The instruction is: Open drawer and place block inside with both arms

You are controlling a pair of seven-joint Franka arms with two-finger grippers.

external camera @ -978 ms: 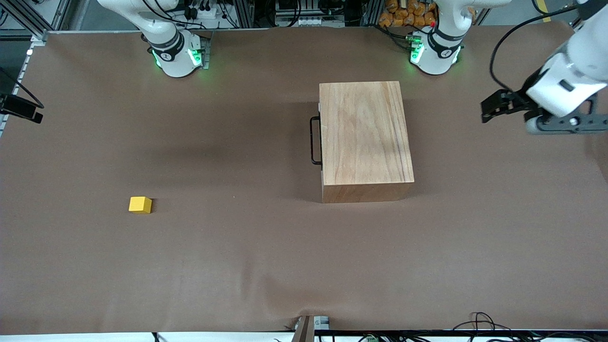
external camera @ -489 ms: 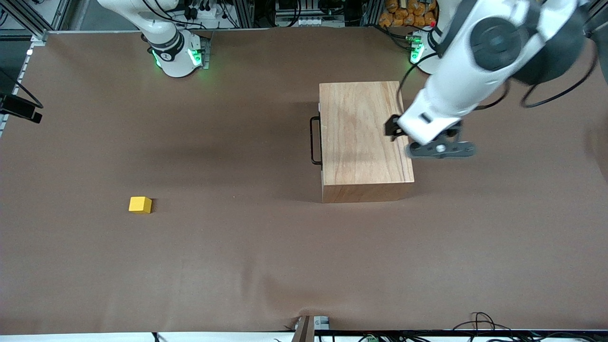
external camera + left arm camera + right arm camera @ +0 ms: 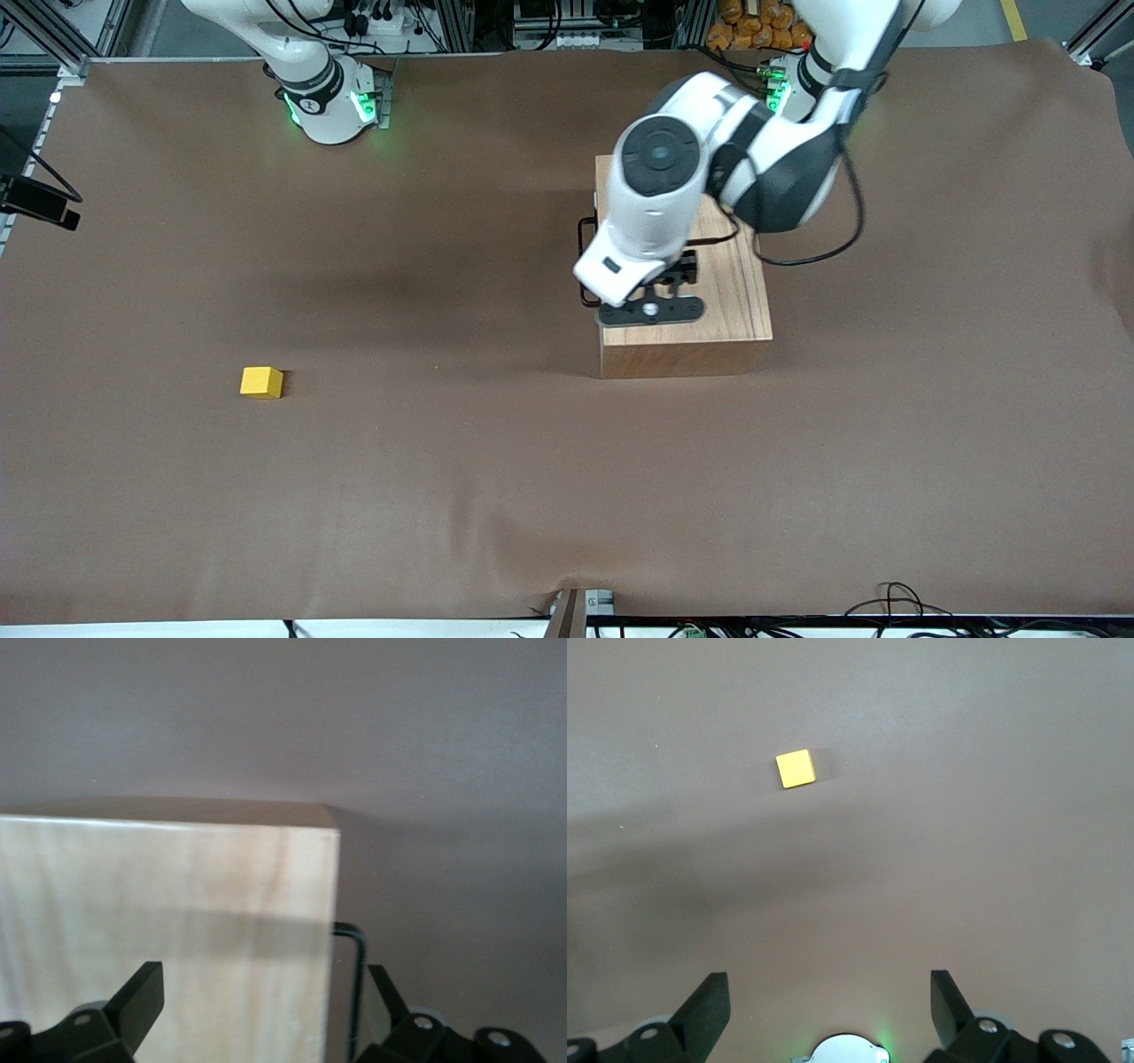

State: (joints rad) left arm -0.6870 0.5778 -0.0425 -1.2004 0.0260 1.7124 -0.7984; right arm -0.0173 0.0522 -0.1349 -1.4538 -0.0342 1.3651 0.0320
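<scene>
Left gripper spread wide over the wooden box, right gripper open too, high over the table, yellow block untouched.

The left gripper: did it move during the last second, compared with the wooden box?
Yes. The left gripper, open, came from the table's left-arm end and now hangs over the wooden box at its handle edge.

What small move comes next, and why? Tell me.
Probably lower the left gripper so its open fingers straddle the black handle. The drawer looks shut, the gripper hangs over the box edge by the handle, and the block lies untouched.
</scene>
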